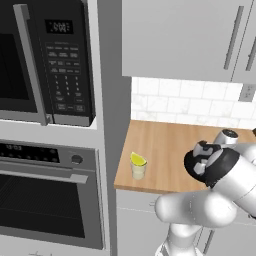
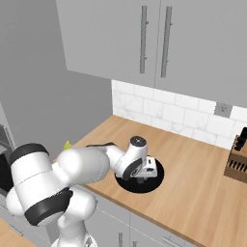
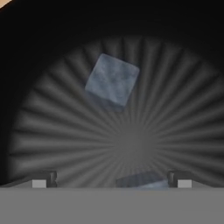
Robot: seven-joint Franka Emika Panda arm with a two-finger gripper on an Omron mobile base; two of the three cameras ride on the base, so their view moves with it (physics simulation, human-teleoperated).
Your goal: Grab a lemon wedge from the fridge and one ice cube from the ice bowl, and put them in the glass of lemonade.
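My gripper (image 3: 111,180) is open and points down into the black ribbed ice bowl (image 2: 130,187) on the wooden counter. One ice cube (image 3: 112,81) lies apart from the fingers on the bowl's floor. A second ice cube (image 3: 142,180) sits low between the two fingertips (image 3: 43,179), nearer the right one, and nothing is gripped. Over at the counter's left front corner stands the glass of lemonade (image 1: 138,171), with the lemon wedge (image 1: 138,159) resting on top of it. The fridge is out of view.
A microwave (image 1: 50,60) and a wall oven (image 1: 45,195) fill the tall unit left of the counter (image 1: 165,145). A knife block (image 2: 237,161) stands at the far right by the tiled wall. Grey wall cabinets (image 2: 144,43) hang overhead.
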